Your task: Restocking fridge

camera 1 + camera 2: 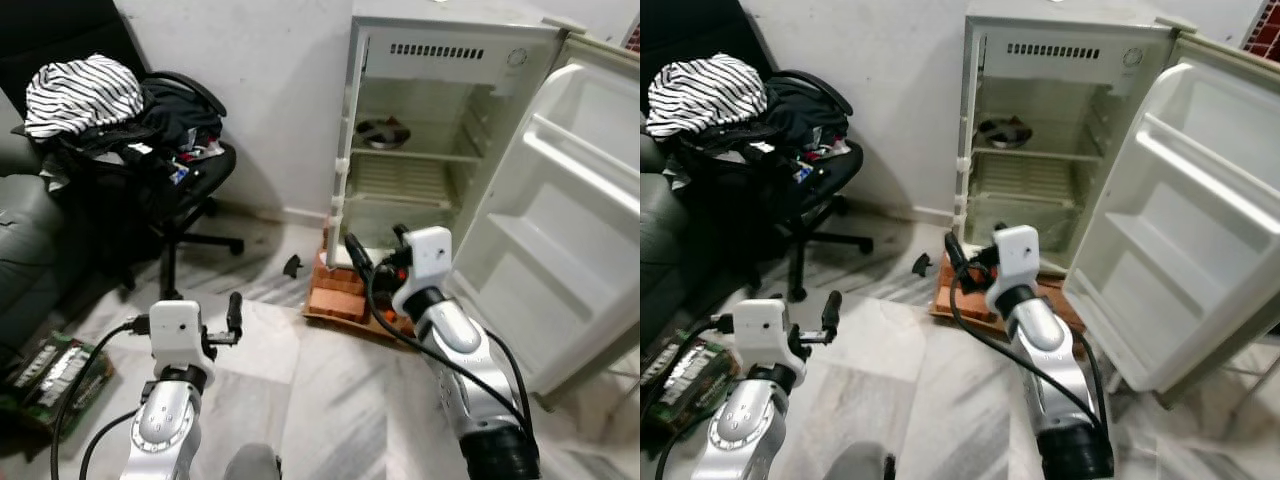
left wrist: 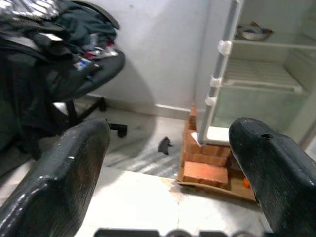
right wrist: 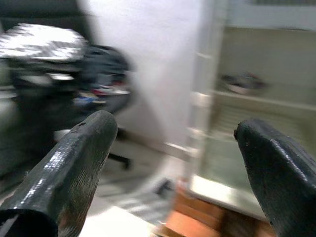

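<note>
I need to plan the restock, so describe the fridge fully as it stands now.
The fridge is a small white single-door unit standing against the wall, raised on a stack of red bricks. Its door is swung wide open to the robot's right, its moulded shelves bare. Inside are a smooth upper shelf and a ribbed lower one; a metal bowl sits on the upper one. A vent grille runs across the top.

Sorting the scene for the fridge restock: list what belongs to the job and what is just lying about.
Job:
fridge, its open door
bowl on the upper shelf
left gripper, open
right gripper, open

Lying about:
office chair piled with clothes
striped cloth
bricks under the fridge
</note>
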Robot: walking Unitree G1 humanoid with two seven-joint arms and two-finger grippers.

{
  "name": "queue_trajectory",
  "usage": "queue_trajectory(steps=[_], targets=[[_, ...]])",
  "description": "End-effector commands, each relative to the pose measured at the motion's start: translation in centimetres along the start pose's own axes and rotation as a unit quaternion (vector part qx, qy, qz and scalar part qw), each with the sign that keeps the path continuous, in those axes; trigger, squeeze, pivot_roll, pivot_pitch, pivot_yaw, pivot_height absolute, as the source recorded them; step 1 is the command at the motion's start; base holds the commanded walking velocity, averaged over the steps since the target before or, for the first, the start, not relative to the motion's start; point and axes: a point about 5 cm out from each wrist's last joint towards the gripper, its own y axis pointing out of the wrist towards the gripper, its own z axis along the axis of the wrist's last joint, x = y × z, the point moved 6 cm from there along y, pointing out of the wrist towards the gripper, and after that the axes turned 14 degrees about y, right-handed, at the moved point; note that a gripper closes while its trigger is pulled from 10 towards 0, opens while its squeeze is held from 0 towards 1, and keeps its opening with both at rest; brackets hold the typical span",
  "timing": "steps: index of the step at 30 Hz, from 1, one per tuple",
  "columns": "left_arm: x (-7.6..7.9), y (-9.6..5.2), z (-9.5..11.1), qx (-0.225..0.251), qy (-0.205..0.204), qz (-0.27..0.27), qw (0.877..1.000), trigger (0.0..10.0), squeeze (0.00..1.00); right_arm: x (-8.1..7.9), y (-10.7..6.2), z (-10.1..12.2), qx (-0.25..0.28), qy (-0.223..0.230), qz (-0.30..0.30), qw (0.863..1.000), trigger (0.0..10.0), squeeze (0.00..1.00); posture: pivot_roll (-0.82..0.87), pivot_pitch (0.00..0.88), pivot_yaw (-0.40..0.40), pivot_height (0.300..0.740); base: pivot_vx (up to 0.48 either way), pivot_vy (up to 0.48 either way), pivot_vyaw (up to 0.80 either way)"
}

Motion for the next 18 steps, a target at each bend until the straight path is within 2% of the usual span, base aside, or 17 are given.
queue_trajectory(steps=[1,4,5,8,13,18], targets=[[0.2,0.2,0.5,0.009,0.003,-0.006,1.000,10.0,0.00,1.2,-0.3,1.5,0.026,-0.013,-0.025,0.999,10.0,0.00,0.10,0.049,-0.029,0.740,0.000,-0.431,0.00],[-0.1,0.1,0.5,0.011,0.004,-0.003,1.000,10.0,0.00,2.5,-1.2,1.6,0.026,-0.030,-0.044,0.998,10.0,0.00,0.10,0.049,-0.024,0.740,0.000,-0.426,0.00],[-0.2,0.1,0.7,0.020,0.006,-0.003,1.000,10.0,0.00,3.6,-1.9,1.4,0.023,-0.038,-0.061,0.997,10.0,0.00,0.09,0.050,-0.018,0.740,0.281,-0.386,0.00],[-0.4,0.2,1.0,0.030,0.020,-0.001,0.999,10.0,0.00,4.4,-2.4,1.2,0.019,-0.044,-0.073,0.996,10.0,0.00,0.08,0.050,-0.012,0.740,0.286,-0.382,0.00],[0.1,0.9,1.4,0.037,0.020,-0.014,0.999,10.0,0.00,4.5,-2.4,1.2,0.020,-0.045,-0.079,0.996,10.0,0.00,0.07,0.046,0.000,0.740,0.306,-0.365,0.00],[0.3,1.0,1.6,0.041,0.019,-0.017,0.999,10.0,0.00,3.6,-2.0,1.2,0.018,-0.043,-0.059,0.997,10.0,0.00,0.07,0.045,-0.002,0.740,0.316,-0.359,0.00]])
